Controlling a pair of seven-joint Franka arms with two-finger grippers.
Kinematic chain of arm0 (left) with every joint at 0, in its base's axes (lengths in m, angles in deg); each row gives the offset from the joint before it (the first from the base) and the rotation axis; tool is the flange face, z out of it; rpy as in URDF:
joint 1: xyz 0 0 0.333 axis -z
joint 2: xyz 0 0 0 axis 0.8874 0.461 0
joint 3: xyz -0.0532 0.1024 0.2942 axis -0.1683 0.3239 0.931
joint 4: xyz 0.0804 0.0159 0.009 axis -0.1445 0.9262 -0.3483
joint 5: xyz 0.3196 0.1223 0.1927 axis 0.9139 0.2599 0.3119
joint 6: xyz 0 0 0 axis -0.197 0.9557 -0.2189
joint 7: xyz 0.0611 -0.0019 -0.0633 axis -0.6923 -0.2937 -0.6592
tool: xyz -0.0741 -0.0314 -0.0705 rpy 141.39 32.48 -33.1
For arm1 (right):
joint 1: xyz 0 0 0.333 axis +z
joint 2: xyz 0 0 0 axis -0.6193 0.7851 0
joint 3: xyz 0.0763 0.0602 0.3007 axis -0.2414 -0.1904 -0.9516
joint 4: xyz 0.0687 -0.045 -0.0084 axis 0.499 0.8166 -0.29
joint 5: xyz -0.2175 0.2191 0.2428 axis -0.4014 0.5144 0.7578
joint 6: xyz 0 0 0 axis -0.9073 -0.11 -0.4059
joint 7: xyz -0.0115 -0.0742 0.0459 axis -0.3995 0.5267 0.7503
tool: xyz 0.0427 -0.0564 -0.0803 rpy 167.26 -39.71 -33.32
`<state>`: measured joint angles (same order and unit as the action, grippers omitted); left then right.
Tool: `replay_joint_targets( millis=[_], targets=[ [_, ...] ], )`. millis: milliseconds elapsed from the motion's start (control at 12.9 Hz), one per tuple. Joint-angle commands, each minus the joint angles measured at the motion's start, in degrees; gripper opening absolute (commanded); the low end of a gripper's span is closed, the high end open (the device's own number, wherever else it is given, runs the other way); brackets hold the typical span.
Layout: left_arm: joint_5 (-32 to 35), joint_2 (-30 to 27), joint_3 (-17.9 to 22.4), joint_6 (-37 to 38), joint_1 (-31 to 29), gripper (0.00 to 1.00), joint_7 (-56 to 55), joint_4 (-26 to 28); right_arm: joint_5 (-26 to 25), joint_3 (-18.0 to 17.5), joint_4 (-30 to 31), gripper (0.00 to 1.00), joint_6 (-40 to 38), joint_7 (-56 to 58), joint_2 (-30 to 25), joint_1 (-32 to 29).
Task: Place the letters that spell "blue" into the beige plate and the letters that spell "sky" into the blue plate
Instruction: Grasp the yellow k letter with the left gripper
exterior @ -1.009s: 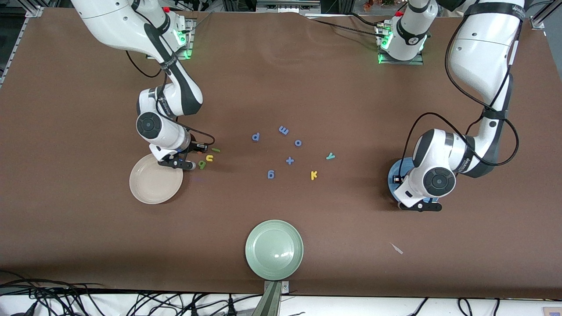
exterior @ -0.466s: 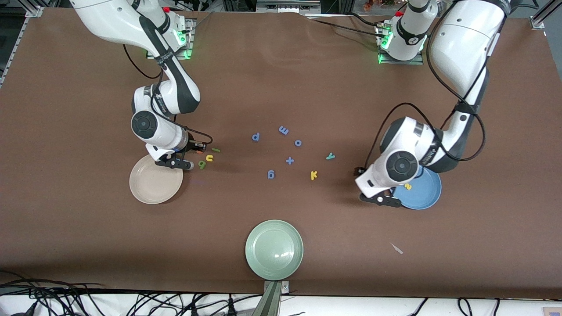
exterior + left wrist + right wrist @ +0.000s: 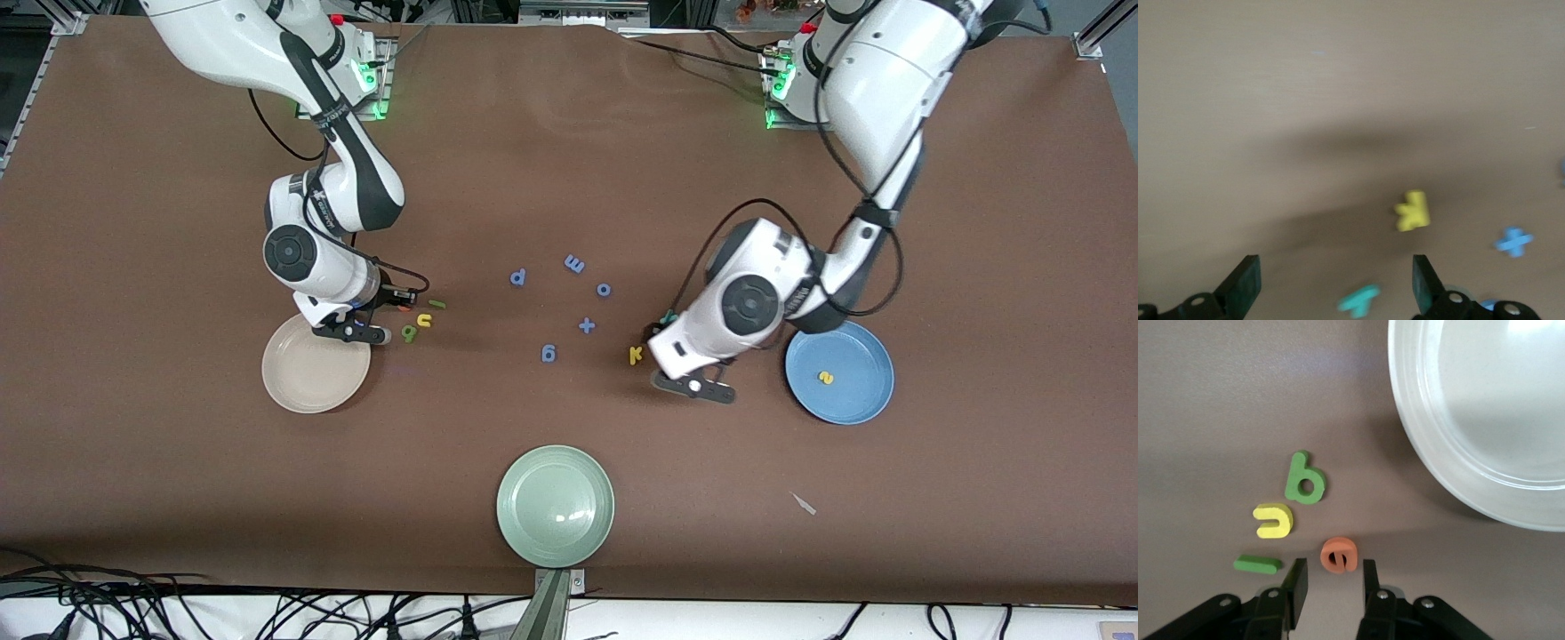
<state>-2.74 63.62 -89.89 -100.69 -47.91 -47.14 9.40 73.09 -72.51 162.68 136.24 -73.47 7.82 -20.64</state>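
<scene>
Left gripper (image 3: 1331, 287) spread wide over yellow k (image 3: 1413, 211), right gripper (image 3: 1331, 583) narrowed, empty, by orange e (image 3: 1339, 555), green l (image 3: 1257, 565) lying flat on brown table (image 3: 569, 160).

Bare table around yellow k (image 3: 1413, 211); teal y (image 3: 1359, 301) close beside.

**Bright light from above, one blurry view**

The brown surface (image 3: 569, 160) is lit evenly. Small, soft shadows sit right under both arms. A white shine glints on the green plate (image 3: 556, 506). The left wrist view is blurry and smeared, with a wide dark shadow. The right wrist view is sharp, and the beige plate (image 3: 1485, 420) glares white.
</scene>
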Motion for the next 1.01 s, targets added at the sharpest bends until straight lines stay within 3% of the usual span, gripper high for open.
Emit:
replay_joint_targets(
  millis=[0, 388, 699, 931],
  targets=[
    [-0.79, 1.73, 1.1, -4.12, 3.45, 1.0, -6.11, -0.51, 0.82, -0.21, 1.58, 0.41, 2.41, -0.38, 0.29, 0.12],
    [2.1, 4.37, 2.95, -9.38, 6.27, 1.0, -9.02, 0.18, 0.82, -0.38, 3.08, 0.39, 5.31, -0.38, 0.81, 0.21],
    [4.47, 5.43, 3.21, -9.66, 6.97, 0.98, -11.75, 0.19, 0.82, -0.38, 3.25, 0.27, 6.19, -0.29, 1.16, 0.82],
    [7.21, 6.22, 3.12, -9.75, 6.97, 0.69, -11.93, 0.28, 0.82, -0.38, 3.25, 0.19, 6.02, -0.29, 1.08, 0.83]
  ],
)
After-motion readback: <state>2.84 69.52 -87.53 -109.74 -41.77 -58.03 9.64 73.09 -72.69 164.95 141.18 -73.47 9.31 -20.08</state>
